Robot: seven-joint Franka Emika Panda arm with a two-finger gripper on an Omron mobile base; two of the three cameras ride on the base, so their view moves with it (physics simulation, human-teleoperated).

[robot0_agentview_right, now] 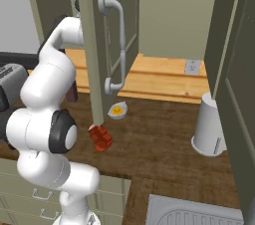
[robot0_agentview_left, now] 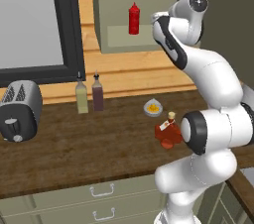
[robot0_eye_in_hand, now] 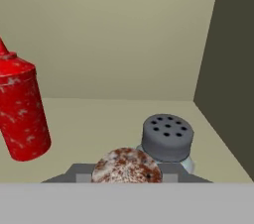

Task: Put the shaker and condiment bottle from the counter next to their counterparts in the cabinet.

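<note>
Shaker (robot0_eye_in_hand: 127, 166) sits clamped in your jaws, cap up, inside cabinet (robot0_eye_in_hand: 114, 34) w/ blue-grey shaker (robot0_eye_in_hand: 167, 138) just beyond. Light, rigid, slick cylinder; grip stays mid-body. Condiment bottle (robot0_agentview_left: 167, 131) waits on table (robot0_agentview_left: 74, 148).

a grey toaster (robot0_agentview_left: 19, 109) sits left; two black-spouted bottles (robot0_agentview_left: 90, 94) stand together by the backsplash, a small dish (robot0_agentview_left: 154, 107) nearby, apparently holding something yellow-orange.

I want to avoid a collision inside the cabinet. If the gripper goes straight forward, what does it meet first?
Probably the blue-grey shaker, standing just beyond the speckled-capped shaker held in the gripper; depth is unclear.
</note>
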